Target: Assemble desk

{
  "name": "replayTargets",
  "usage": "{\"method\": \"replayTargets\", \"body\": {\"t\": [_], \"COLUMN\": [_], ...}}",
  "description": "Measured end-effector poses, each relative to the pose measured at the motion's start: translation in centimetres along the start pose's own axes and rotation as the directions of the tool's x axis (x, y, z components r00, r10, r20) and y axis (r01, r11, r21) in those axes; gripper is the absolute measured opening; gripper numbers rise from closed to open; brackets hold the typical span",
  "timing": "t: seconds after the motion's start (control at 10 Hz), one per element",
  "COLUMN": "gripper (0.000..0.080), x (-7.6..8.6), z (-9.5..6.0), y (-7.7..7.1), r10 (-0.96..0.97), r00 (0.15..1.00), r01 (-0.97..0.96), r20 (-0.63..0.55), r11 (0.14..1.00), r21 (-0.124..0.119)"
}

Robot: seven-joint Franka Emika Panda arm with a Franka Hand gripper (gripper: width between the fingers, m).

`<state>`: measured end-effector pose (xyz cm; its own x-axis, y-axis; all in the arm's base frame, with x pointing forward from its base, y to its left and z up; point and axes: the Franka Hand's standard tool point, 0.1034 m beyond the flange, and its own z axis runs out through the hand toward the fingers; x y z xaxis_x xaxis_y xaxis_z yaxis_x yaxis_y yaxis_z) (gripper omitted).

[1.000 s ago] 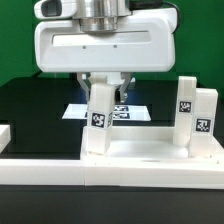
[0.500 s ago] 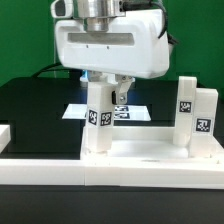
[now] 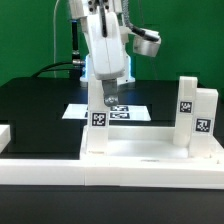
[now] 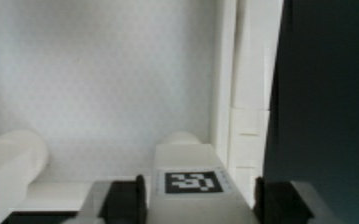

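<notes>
— White plastic is all you get in the exterior view: the desk top (image 3: 150, 150) lies flat at the near edge of the black worktop (image 3: 35, 105), with one square leg (image 3: 100, 122) upright at its left end and two more legs (image 3: 197, 115) upright at its right end.

— And the arm?

— The gripper (image 3: 108, 97) sits on top of the left leg. A second ago its broad white body faced us square on; half a second ago it was partway round; now we see it edge-on. It has rotated about the leg's axis. A different tag of the leg is in much the same spot now, so the leg itself turned too, by about a quarter turn.

— Meaning what for the job?

— My guess is it's screwing that leg into the top, and this is one twist of several. The legs on the right haven't shifted. The marker board (image 3: 128, 108) lies behind, same as before.

— Are the fingers closed on it?

— From out here they seem to straddle the leg's upper part. The wrist view helps: the leg's tagged end (image 4: 195, 183) sits between the two dark fingers (image 4: 123, 200), which flank it closely. I'd call that gripping the leg, though contact on the far side isn't sharp.
</notes>
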<state>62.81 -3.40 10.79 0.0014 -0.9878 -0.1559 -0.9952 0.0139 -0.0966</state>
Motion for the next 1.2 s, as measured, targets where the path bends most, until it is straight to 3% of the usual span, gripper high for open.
{"method": "replayTargets", "body": {"t": [0.1,0.2,0.3,0.4,0.6,0.9,1.0,1.1,1.2], "gripper": [0.0377,0.0543,0.0543,0.063,0.0646,0.0649,0.0649,0.0649,0.0649], "x": [0.0,0.1,0.5,0.5,1.0,1.2,1.4,1.8,1.1], "z": [0.0,0.0,0.0,0.2,0.1,0.2,0.1,-0.4,-0.3], "y": [0.0,0.0,0.3,0.9,1.2,1.2,1.1,0.5,0.1], "r10": [-0.023,-0.091,-0.316,-0.457,-0.591,-0.716,-0.807,-0.925,-0.984], "r00": [1.0,0.996,0.949,0.889,0.806,0.698,0.591,0.38,0.173], "r01": [0.023,0.091,0.316,0.458,0.591,0.716,0.807,0.924,0.982], "r20": [0.0,-0.001,0.01,0.04,0.017,0.018,0.018,0.013,0.028], "r11": [1.0,0.996,0.949,0.888,0.806,0.698,0.59,0.379,0.17], "r21": [0.0,-0.001,-0.012,-0.028,-0.012,-0.012,-0.026,-0.061,-0.087]}}
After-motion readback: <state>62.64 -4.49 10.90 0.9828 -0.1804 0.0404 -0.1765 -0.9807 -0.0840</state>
